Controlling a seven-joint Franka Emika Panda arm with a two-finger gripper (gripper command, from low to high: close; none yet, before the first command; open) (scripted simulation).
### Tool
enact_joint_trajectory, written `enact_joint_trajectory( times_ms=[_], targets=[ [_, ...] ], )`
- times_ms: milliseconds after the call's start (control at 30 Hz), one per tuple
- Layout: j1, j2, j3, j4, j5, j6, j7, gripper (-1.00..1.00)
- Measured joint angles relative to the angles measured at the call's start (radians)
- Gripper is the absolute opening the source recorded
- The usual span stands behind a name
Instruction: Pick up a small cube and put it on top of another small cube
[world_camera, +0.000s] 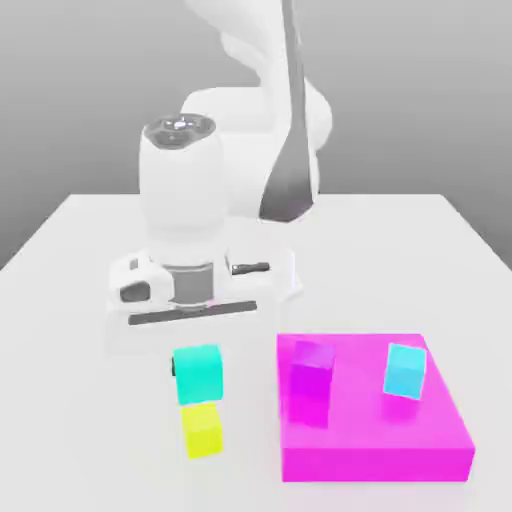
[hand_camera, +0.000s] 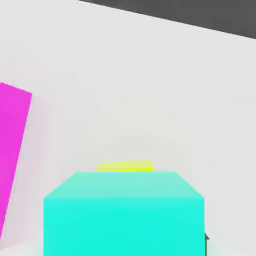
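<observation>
Exterior view, nearest items first: the magenta slab (world_camera: 370, 456) lies flat on the desk (world_camera: 70, 420), toward the exterior view's right; the yellow cube (world_camera: 202, 431) sits on the desk toward the exterior view's left, well apart from the slab. Within the slab's outline two further cubes are noted; the blue cube (world_camera: 405, 371) is toward the exterior view's right, its outline slightly tilted; the purple cube (world_camera: 314, 370) is toward the exterior view's left, near that side of the slab, with a darker purple patch below it.

The turquoise cube (world_camera: 198, 375) is found just above the yellow cube in the exterior view's outline and appears somewhat behind it; whether the two touch cannot be determined. The pincer (world_camera: 196, 367) is clenched, grasping the turquoise cube; a small dark part of it shows at the cube's edge on the exterior view's left. Farther back, the white arm (world_camera: 185, 190) rises over the desk, black strips and dark joints visible on its casing; behind it the desk ends against a grey backdrop (world_camera: 60, 90).

Hand view, same order: the turquoise cube is closest to the camera; the yellow cube is partly hidden beyond it; a portion of the slab lies well apart from both; dark ground is seen past the desk's straight edge.
</observation>
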Motion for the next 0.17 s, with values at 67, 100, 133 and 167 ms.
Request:
enact_joint_trajectory(
  times_ms=[67, 100, 133, 167],
  targets=[
    [-0.008, 0.065, 0.014, 0.002, 0.028, 0.063, -0.02, 1.0],
    [-0.008, 0.065, 0.014, 0.002, 0.028, 0.063, -0.02, 1.0],
    [-0.008, 0.065, 0.014, 0.002, 0.028, 0.063, -0.02, 1.0],
    [-0.008, 0.065, 0.014, 0.002, 0.028, 0.063, -0.02, 1.0]
  ],
)
